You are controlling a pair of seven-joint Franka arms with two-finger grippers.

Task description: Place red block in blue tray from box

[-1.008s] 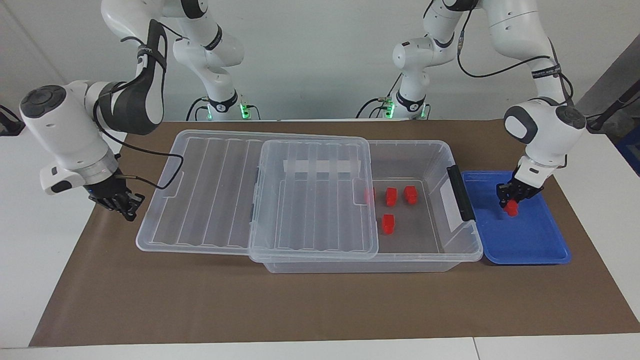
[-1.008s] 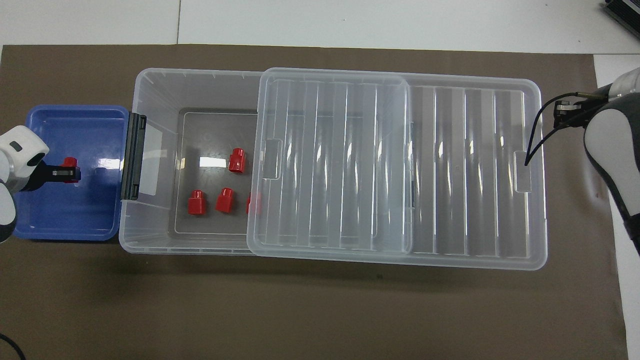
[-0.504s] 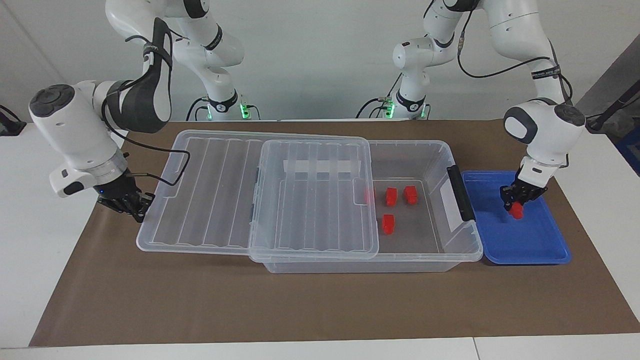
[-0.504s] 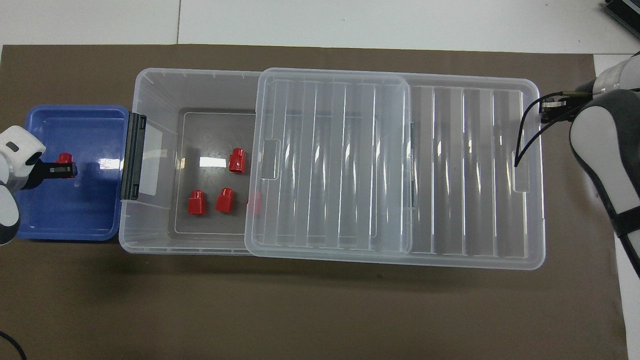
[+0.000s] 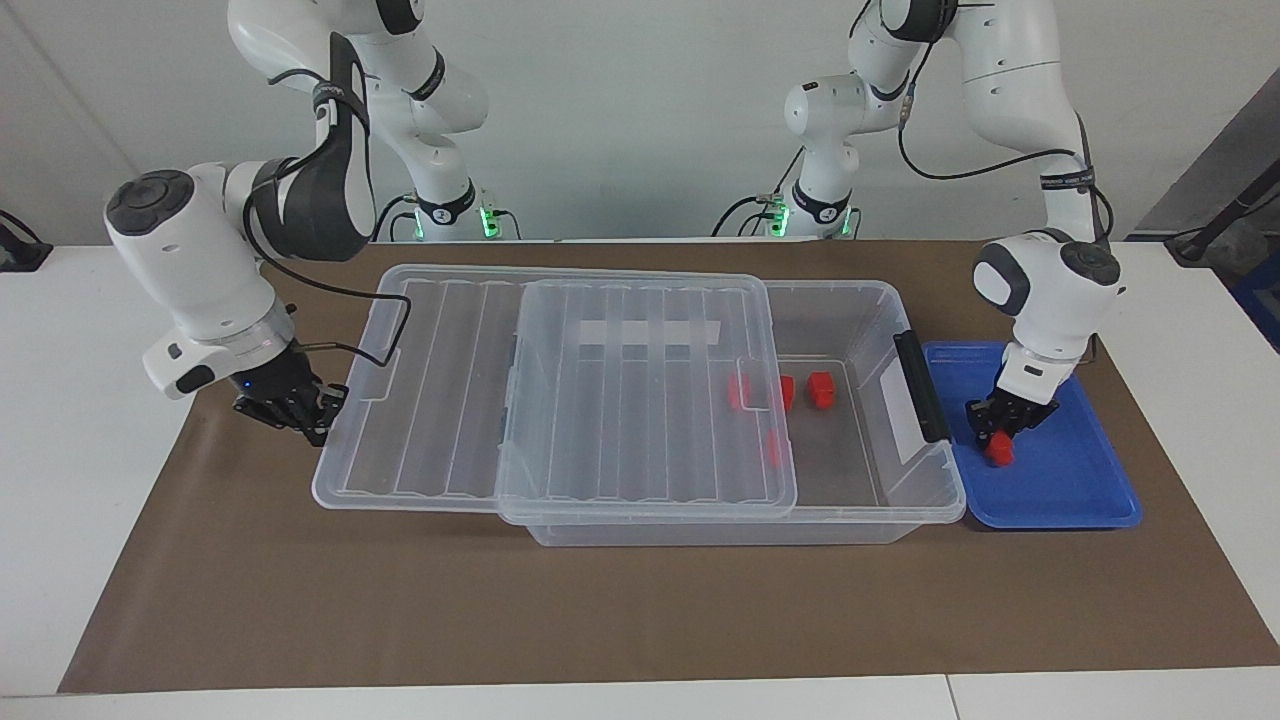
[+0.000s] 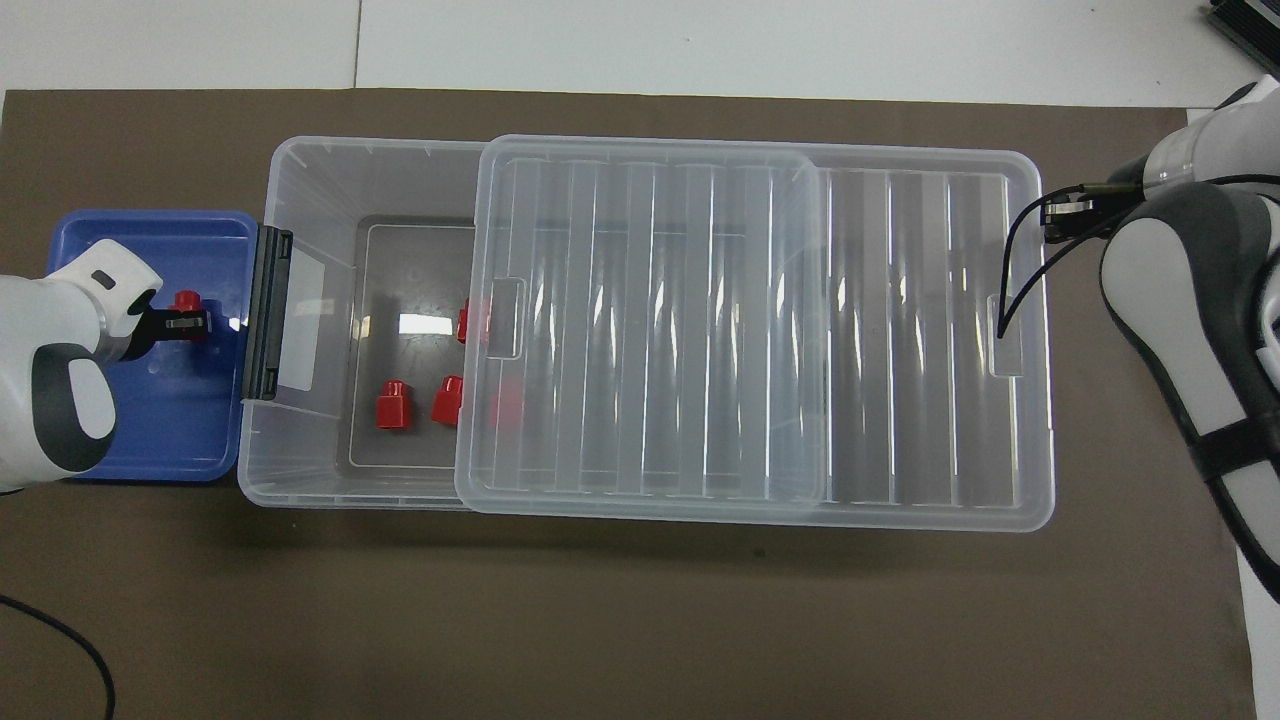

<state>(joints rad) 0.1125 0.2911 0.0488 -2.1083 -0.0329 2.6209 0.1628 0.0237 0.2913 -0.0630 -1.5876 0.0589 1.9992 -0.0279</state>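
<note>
My left gripper (image 5: 1005, 428) is shut on a red block (image 5: 998, 453) and holds it low over the blue tray (image 5: 1080, 492), near the tray's box-side end. In the overhead view the left gripper (image 6: 186, 322) and the held block (image 6: 186, 300) show over the tray (image 6: 130, 240). The clear box (image 5: 860, 300) holds three more red blocks (image 6: 393, 405) in plain or partial view and one under the lid (image 6: 700, 320). My right gripper (image 5: 298, 412) is at the lid's end toward the right arm's side; it also shows in the overhead view (image 6: 1065, 213).
The ribbed lid (image 5: 600, 400) lies across the box and overhangs it toward the right arm's end. A black latch (image 5: 920, 385) sits on the box end beside the tray. A brown mat (image 5: 600, 610) covers the table.
The lid has slid toward the left arm's end, with my right gripper following at its end, and now covers more blocks. My left gripper has moved the red block toward the box end of the tray and lower.
</note>
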